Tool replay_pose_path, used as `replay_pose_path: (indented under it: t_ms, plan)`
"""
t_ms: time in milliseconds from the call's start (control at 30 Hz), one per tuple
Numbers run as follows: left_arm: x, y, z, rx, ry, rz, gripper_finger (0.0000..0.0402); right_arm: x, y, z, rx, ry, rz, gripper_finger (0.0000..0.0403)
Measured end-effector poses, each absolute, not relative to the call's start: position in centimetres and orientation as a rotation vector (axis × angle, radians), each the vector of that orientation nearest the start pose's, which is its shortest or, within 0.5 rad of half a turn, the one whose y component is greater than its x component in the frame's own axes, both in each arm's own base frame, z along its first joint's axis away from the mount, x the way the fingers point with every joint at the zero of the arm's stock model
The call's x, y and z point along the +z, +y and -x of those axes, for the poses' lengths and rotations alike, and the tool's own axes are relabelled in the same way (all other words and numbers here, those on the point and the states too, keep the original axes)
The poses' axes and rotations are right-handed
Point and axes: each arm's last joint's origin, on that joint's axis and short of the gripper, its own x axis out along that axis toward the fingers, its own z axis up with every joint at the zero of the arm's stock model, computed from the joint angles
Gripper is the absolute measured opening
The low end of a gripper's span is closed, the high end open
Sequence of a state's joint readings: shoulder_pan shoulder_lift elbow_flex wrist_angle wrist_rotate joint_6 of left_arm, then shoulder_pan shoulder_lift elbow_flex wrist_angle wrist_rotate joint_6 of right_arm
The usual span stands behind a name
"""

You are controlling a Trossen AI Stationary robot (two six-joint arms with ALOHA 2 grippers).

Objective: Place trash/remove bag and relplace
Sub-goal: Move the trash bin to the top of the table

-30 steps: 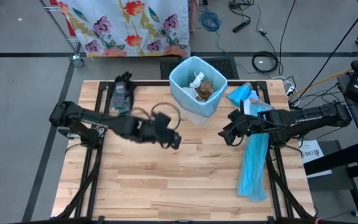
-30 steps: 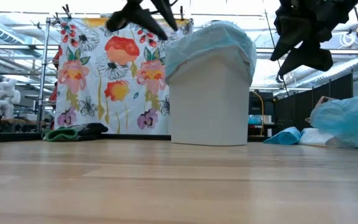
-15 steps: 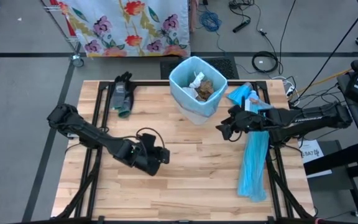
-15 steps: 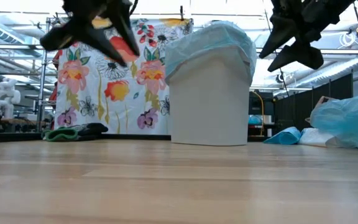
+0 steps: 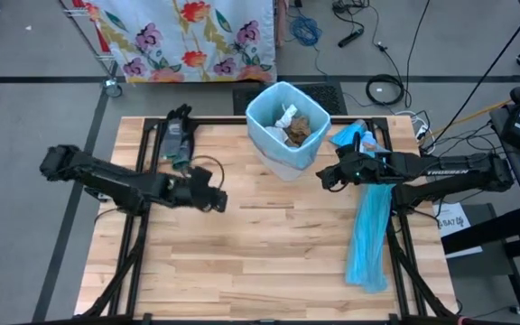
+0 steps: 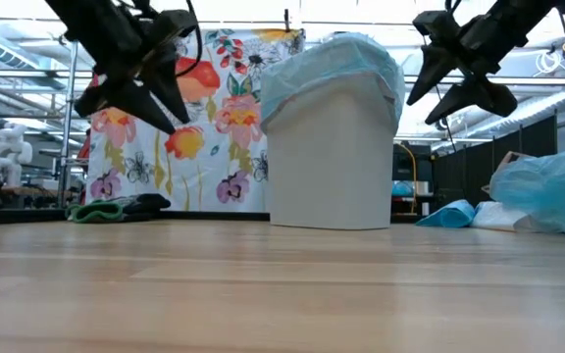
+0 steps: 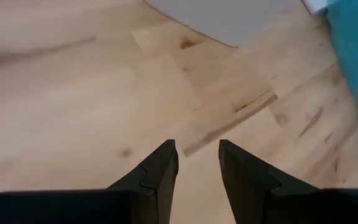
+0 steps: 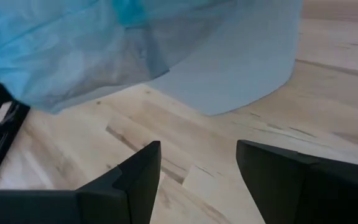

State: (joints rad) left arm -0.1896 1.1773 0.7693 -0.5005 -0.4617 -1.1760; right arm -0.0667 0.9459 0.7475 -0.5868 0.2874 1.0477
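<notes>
Look at the bin (image 5: pixel 287 127) first. It is a pale bin with a light blue bag (image 6: pixel 332 67) lining it, and the bag is folded over the rim. It stands upright near the middle of the table's (image 5: pixel 269 262) back edge. Inside it you can see the trash (image 5: pixel 293 125): a brown crumpled paper wad and some white tissue wads, packed close together. From the low view you cannot see inside the bin, only the puffy blue bag over its top.

Your left tool (image 5: pixel 217 199) hangs above the table, left of the middle and well apart from the bin. Its two dark fingers (image 7: pixel 160 171) are a little spread, with a gap between them, and they pinch nothing. Under them is only bare wood.

Your right tool (image 5: pixel 324 177) is up in the air just beside the bin, on the bin's right side. Its fingers (image 8: pixel 143 168) are spread wide and hold nothing. In its wrist view the bin wall and the blue bag are close in front of it.

A long light blue plastic strip (image 5: pixel 366 235) lies along the right edge of the table, under the right arm. A dark glove (image 5: pixel 177 135) lies near the back left corner. A flowered cloth (image 6: pixel 179 113) hangs behind the table.
</notes>
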Motion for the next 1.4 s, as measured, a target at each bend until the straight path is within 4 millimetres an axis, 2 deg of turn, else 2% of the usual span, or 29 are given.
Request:
replay_pose_path:
  t_ms: [100, 167, 300, 400, 467, 600, 833, 933, 1067, 1200, 1400]
  plan:
    - [23.0, -1.0, -21.2, 0.656, 0.601, 0.768, 0.0123, 25.9, -2.3, -18.2, -0.746, 0.536, -0.929, 0.0188]
    - [22.9, 0.1, -20.5, 0.645, 0.613, 0.747, 0.0123, 25.7, -2.5, -18.0, -0.797, 0.535, -0.949, 0.0163]
    - [22.5, 2.1, -20.2, 0.602, 0.628, 0.725, 0.0123, 25.5, -3.3, -17.6, -0.871, 0.527, -0.96, 0.0091]
    - [22.2, 3.2, -20.5, 0.5, 0.62, 0.715, 0.0123, 25.7, -4.2, -17.4, -0.917, 0.502, -0.94, 0.0029]
    - [22.0, 4.0, -21.0, 0.459, 0.62, 0.712, 0.0123, 26.1, -5.1, -17.1, -0.971, 0.476, -0.88, 0.0008]
    - [21.1, 5.1, -21.8, 0.449, 0.64, 0.724, 0.0123, 27.7, -7.6, -16.6, -1.098, 0.359, -0.8, 0.0004]
    - [20.4, 5.6, -22.5, 0.39, 0.661, 0.735, 0.0123, 30.4, -12.5, -15.5, -1.068, 0.153, -0.73, 0.0]
    - [20.3, 5.6, -22.5, 0.391, 0.665, 0.734, 0.0123, 30.7, -14.4, -14.9, -1.014, 0.099, -0.754, 0.0]
    - [20.3, 5.6, -22.6, 0.382, 0.666, 0.71, 0.0123, 30.0, -16.6, -15.3, -0.823, 0.128, -0.832, 0.0]
    - [20.3, 6.0, -22.5, 0.379, 0.665, 0.704, 0.0123, 29.0, -16.7, -16.7, -0.67, 0.193, -0.901, 0.0]
    - [20.3, 6.1, -22.4, 0.372, 0.666, 0.714, 0.0123, 28.8, -14.5, -18.9, -0.544, 0.258, -0.888, 0.0]
